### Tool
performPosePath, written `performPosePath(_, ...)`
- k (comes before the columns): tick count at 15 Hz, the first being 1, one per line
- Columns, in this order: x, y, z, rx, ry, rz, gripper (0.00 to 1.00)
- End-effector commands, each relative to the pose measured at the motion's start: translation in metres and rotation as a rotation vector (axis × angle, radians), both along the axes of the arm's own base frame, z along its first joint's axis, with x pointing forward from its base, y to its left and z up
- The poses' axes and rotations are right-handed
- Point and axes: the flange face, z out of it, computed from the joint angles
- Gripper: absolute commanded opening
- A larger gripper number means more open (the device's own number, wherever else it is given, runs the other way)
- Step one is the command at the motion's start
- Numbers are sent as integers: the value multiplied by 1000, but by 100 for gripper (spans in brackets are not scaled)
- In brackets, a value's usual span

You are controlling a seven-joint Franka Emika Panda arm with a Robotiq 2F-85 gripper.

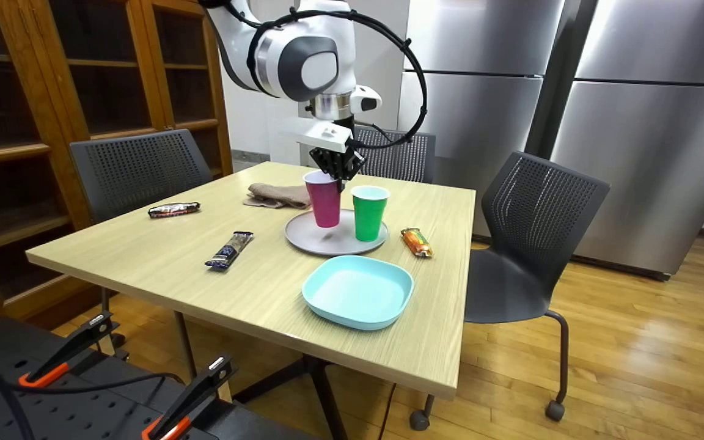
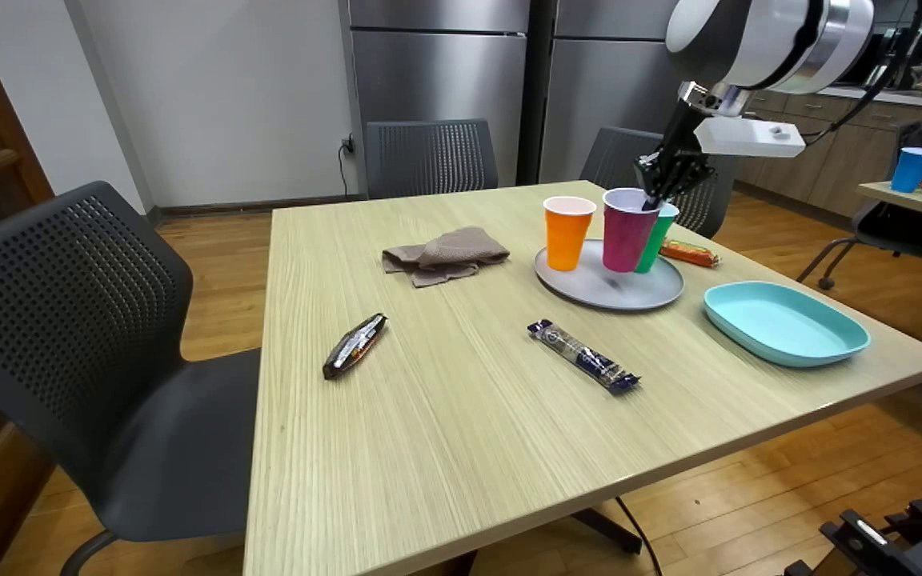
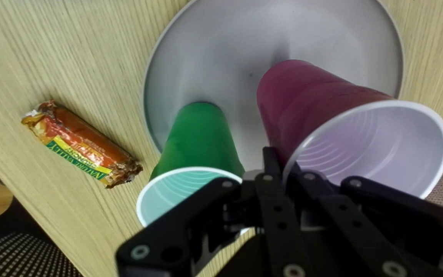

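Note:
My gripper (image 1: 340, 181) points down and is shut on the rim and side wall of a magenta cup (image 1: 326, 206). One finger is inside the cup and one outside, as the wrist view shows at the gripper (image 3: 283, 163) and the magenta cup (image 3: 306, 92). The cup is nearly upright over a round grey plate (image 1: 301, 237); its base is clear of the plate. A green cup (image 1: 368, 219) stands on the plate close beside it. An orange cup (image 2: 567, 238) also stands on the plate in an exterior view; the magenta cup hides it elsewhere.
A light-blue tray (image 1: 358, 292) lies near the table corner. An orange-wrapped bar (image 1: 417, 242) lies beside the plate. A dark-blue-wrapped bar (image 2: 583, 356) and a brown-wrapped bar (image 2: 354, 346) lie on the table (image 2: 429, 448). A brown cloth (image 2: 449, 254) lies behind. Chairs (image 1: 529, 244) surround it.

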Motion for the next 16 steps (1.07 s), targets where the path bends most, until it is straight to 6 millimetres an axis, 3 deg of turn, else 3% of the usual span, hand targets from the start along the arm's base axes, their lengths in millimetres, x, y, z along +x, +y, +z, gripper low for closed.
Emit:
performPosePath(1, 11, 3, 3, 14, 21, -13, 1)
performPosePath(16, 3, 10, -14, 22, 111, 32, 1)
